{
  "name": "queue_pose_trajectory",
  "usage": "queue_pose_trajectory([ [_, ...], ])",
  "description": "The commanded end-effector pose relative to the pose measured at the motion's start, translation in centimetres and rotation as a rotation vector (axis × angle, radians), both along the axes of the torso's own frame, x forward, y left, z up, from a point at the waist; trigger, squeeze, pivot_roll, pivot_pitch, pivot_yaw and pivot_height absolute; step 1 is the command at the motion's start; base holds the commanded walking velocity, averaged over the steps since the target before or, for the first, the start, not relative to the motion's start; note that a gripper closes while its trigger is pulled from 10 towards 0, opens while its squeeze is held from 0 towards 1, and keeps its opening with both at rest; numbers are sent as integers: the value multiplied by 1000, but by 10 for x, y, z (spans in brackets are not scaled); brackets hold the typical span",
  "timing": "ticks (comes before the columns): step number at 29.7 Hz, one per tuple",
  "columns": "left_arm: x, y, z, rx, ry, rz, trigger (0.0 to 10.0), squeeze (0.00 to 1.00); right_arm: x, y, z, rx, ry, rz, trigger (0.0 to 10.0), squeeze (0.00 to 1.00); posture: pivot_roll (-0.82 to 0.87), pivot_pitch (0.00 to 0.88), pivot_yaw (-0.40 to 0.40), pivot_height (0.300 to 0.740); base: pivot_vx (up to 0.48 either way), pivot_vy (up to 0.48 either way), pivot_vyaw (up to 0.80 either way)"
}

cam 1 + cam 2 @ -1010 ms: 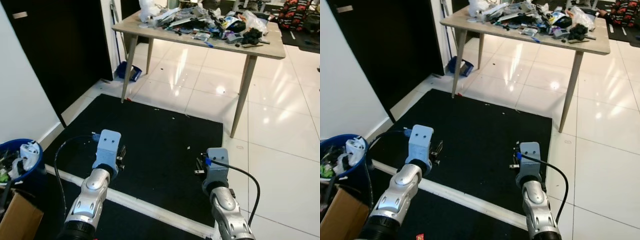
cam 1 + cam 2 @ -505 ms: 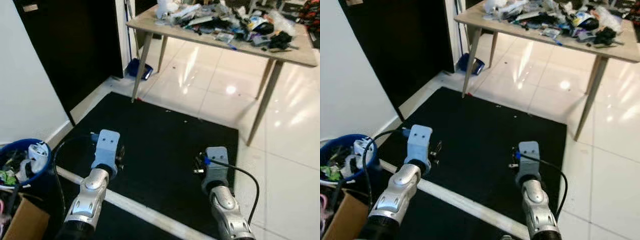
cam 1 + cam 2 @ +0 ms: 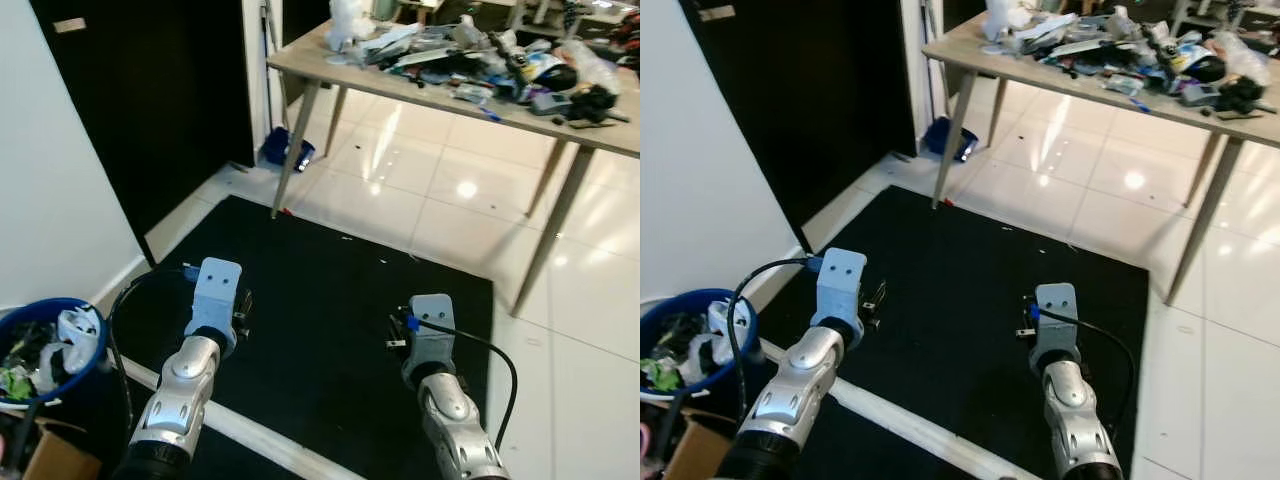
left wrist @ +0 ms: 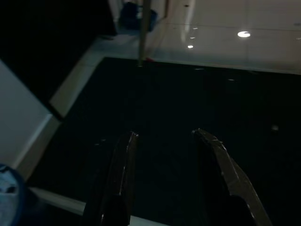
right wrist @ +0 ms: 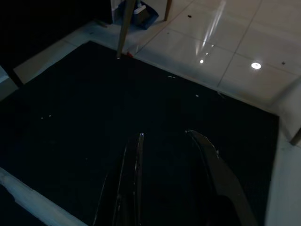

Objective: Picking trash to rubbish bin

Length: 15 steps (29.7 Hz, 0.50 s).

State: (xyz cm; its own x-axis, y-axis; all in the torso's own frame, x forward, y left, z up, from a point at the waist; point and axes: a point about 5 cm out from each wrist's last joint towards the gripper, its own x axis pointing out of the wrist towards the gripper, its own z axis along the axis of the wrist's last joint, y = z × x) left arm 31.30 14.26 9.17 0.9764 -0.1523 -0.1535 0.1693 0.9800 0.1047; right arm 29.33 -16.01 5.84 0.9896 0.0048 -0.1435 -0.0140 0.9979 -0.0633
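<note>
L gripper (image 4: 162,136): jaws spread, empty, held fwd over black mat (image 3: 330,290) — I judge carry pose.
R gripper (image 5: 164,136): same, spread, nothing held.
Trash (image 3: 470,60): piled on desk (image 3: 400,85), well ahead.
Bin (image 3: 45,345): blue, at my left, part full.

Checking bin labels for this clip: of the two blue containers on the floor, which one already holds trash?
The round blue bin by the white wall, beside the left claw, with crumpled waste inside. The other, a blue dustpan-like thing, lies by the far table leg.
</note>
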Motion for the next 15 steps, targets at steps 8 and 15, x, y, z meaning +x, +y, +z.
queue_pose_trajectory([
  [8,-1,-1,-2,-9,10,-6,10000,0,-2,-2,-3,-4,12,-5,10000,0,-28,83,25,740,335,0,0],
  [15,-1,-2,-2,-8,9,-9,10000,0,-2,-2,-3,-6,11,-1,10000,0,-29,78,24,740,337,0,0],
])
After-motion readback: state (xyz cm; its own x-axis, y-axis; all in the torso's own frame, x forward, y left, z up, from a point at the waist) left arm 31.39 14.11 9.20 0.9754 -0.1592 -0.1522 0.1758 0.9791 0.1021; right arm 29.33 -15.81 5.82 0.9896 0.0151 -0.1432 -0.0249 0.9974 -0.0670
